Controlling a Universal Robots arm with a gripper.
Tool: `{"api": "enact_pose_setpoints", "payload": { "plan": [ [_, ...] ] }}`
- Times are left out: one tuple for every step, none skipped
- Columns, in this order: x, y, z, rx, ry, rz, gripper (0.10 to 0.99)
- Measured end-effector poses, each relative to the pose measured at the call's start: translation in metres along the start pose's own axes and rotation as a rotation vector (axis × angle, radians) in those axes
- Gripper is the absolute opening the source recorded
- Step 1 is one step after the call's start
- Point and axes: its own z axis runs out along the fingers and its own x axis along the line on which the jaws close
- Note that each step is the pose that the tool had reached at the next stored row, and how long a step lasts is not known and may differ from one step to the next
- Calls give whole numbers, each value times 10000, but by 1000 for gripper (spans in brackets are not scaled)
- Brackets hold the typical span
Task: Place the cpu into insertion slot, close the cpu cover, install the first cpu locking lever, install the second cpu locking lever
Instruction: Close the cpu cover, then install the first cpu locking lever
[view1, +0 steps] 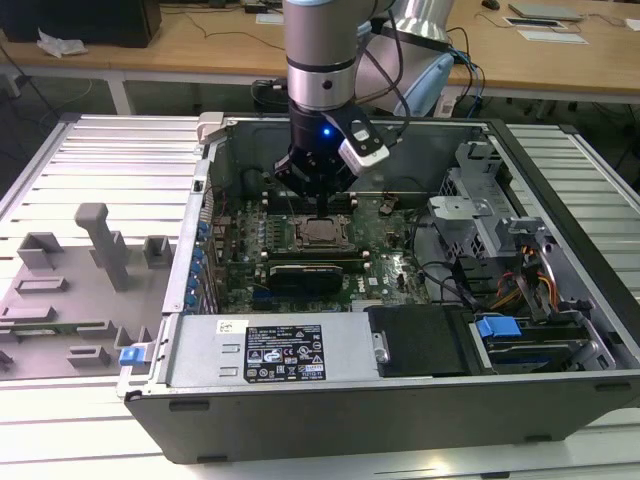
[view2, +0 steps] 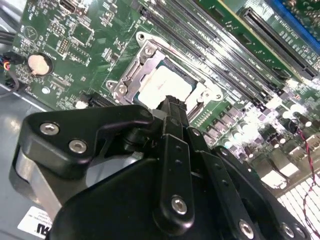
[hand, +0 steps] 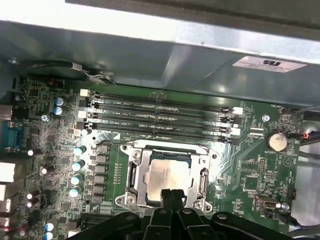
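Over the face-up cpu (hand: 167, 172), flat in the insertion slot (hand: 170, 153), hangs the pincer (hand: 172, 193), pinched narrow.

**Where the Cameras Look**

The exterior view looks down from above at the whole open computer case (view1: 400, 410). Both wrist views look from very close at the green board (hand: 250, 165), from different sides. All three share the cpu (hand: 167, 175).

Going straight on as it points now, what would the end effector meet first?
Probably the pale tan-silver square cpu, framed by the silver metal cpu cover; depth is unclear.
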Motion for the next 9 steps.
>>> {"api": "enact_pose_setpoints", "payload": {
  "plan": [
    [0,0,0,-1,-1,1,106],
    [0,0,-2,1,0,0,106],
    [0,0,-3,1,0,1,106],
    [0,0,-3,1,0,0,106],
    [0,0,-3,1,0,1,106],
    [0,0,-4,1,0,0,106],
    [0,0,-4,1,1,0,106],
    [0,0,-5,1,1,0,106],
    [0,0,-5,1,0,0,106]
  ]
}}
